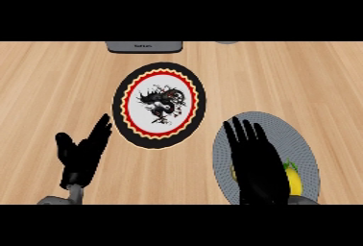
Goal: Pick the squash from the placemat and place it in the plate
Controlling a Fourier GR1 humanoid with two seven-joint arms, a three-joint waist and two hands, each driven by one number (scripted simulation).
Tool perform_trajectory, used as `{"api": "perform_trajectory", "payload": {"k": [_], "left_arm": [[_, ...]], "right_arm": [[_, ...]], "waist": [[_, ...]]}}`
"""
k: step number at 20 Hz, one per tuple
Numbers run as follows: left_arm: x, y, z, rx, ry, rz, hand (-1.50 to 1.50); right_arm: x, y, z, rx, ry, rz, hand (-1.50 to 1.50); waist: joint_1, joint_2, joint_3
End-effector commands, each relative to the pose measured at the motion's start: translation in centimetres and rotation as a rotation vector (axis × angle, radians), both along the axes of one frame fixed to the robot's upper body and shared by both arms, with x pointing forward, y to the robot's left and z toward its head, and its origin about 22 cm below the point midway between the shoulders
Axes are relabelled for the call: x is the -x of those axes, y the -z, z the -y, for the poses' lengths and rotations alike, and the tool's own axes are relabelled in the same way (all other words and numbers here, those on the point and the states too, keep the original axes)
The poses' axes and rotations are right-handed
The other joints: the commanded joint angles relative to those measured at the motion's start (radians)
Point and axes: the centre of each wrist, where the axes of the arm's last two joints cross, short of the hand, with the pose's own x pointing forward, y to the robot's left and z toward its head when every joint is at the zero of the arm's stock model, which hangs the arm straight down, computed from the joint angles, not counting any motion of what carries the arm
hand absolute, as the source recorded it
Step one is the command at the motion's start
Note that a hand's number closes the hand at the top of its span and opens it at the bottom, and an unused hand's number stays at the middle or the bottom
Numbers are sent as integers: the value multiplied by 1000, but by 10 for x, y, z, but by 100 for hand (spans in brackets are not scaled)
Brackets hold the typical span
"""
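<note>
Squash [293, 178] is what you see as a yellow shape with a green tip, lying on the grey round placemat [301, 144] at the lower right of the head view. Most of it is hidden from you by the right hand [257, 163], which sits over it with its fingers straight and spread, pointing away from the robot. You cannot tell whether that hand touches the squash or only hangs above it.

To the left of the placemat, close by but not overlapping it, you find the plate [159, 106]. It has a black scalloped rim, a red ring with a yellow zigzag line inside that, and a white middle bearing a black and red painted figure. Nothing lies in the plate.

Your left hand [81, 154] shows at the lower left, open with straight fingers slanting up toward the plate, resting apart from everything.

At the far edge a grey appliance [144, 46] is cut off by the view; it carries a small label too faint for you to read. Beside it, further right, a sliver of a grey object [227, 42] shows.

All of this rests on a light wood-grain tabletop [50, 86].
</note>
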Motion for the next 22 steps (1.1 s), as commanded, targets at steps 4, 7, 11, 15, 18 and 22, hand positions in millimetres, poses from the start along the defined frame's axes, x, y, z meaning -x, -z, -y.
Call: {"api": "perform_trajectory", "payload": {"k": [4, 7, 11, 15, 18, 22], "left_arm": [[13, 18, -3, -11, 8, -46, 0], [12, 21, 8, -7, -2, -50, 0], [16, 20, 10, 5, 10, -41, 0], [13, 13, 2, -3, 7, -65, 0], [4, 13, -1, 11, 7, -20, 0], [16, 6, -9, -9, -2, -44, 0]], "right_arm": [[3, 21, -22, 79, 136, -33, -150], [1, 30, -32, 128, 150, -19, -150], [-9, 31, -11, 195, 173, -21, -150], [-11, 40, -25, 222, 194, -4, -150], [-21, 55, -4, 232, 201, -23, -150], [-17, 56, -3, 234, 197, -56, -150]], "waist": [[-2, 5, -3], [-1, 5, -4], [-3, 5, -4], [0, 5, -3], [-4, 6, -3], [0, 5, -3]]}}
